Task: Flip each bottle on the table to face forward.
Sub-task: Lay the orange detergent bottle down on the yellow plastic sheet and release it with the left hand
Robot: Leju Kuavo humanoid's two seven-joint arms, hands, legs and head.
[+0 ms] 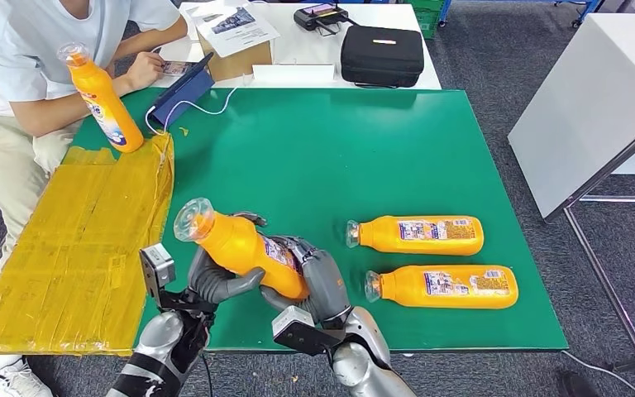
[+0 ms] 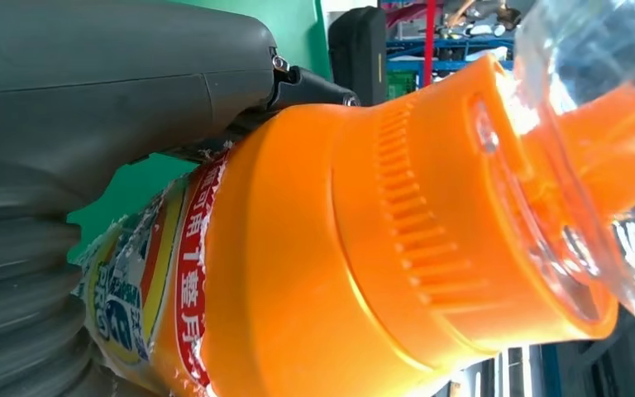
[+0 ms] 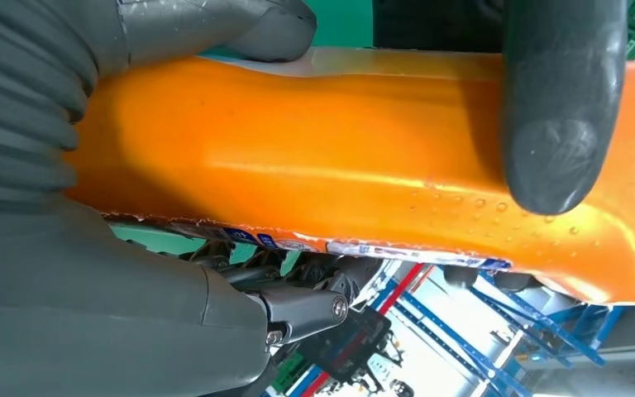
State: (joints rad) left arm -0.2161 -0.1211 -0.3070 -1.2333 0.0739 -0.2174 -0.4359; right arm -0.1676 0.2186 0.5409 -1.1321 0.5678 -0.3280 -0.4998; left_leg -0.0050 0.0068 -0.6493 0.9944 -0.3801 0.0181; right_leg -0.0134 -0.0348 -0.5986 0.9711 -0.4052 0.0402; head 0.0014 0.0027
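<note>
Gripping one orange bottle at lower centre of the head view, the left hand and right hand both clamped its body, lifted and tilted, cap toward upper left. Two bottles lay flat at right on the green table; a person at upper left was beside another bottle

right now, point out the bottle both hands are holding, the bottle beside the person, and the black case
held orange bottle (image 1: 240,248), head view, on its orange body between the hands
orange bottle (image 1: 106,103) beside the person, head view, on its label
black case (image 1: 382,55), head view, on its lid
</note>
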